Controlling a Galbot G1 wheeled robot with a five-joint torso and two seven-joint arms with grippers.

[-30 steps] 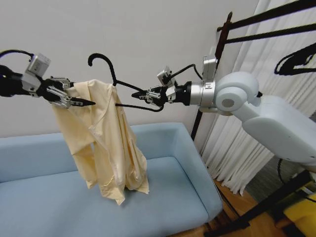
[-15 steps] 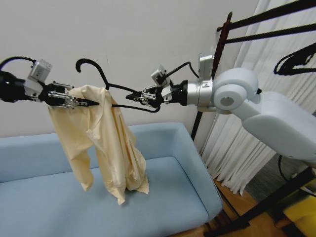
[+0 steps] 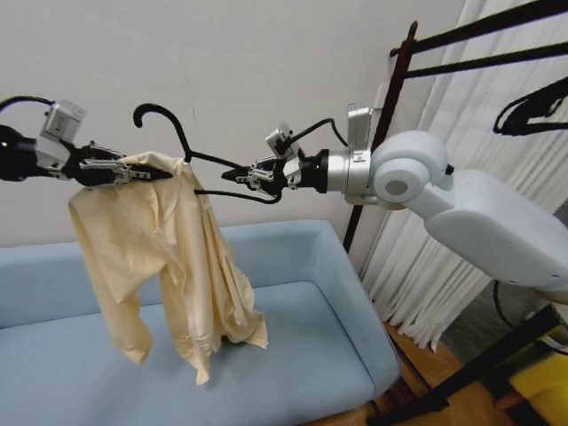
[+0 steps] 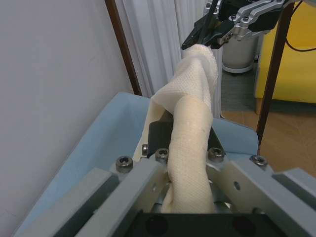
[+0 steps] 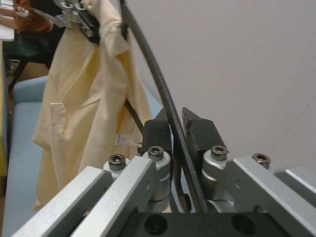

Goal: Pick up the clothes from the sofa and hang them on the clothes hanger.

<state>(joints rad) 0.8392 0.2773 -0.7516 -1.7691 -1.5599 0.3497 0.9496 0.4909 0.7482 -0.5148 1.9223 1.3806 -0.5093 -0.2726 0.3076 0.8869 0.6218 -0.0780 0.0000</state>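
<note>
- The shirt (image 3: 169, 266), pale yellow, hangs at centre left of the head view. It is bunched over one arm of the black hanger (image 5: 160, 88) and trails down in front of the blue sofa (image 3: 311, 355). I cannot tell whether its hem touches the seat.
- The left pincer (image 3: 153, 174), at the upper left of the frame, is pinching a rolled fold of the shirt near the collar.
- The right pincer (image 3: 244, 176), at the upper middle, is just starting to open around the hanger's wire.
- Risk: the shirt appears to sit on one side of the hanger only. If the left pincer lets go now, the cloth's weight would likely drag it off onto the sofa.
- Risk: the grip on thin wire looks narrow. A tug from the left arm could make the hanger twist in the pads or slide out.
- Risk: pulling the two arms apart too hard could strain the cloth.
- Risk: the dark rack (image 3: 399, 71) stands at the upper right, close to the right arm, so a wide swing might knock it.
- Containers: no basket or bin takes part. The hanger is the only holder, and it carries the shirt partly.
</note>
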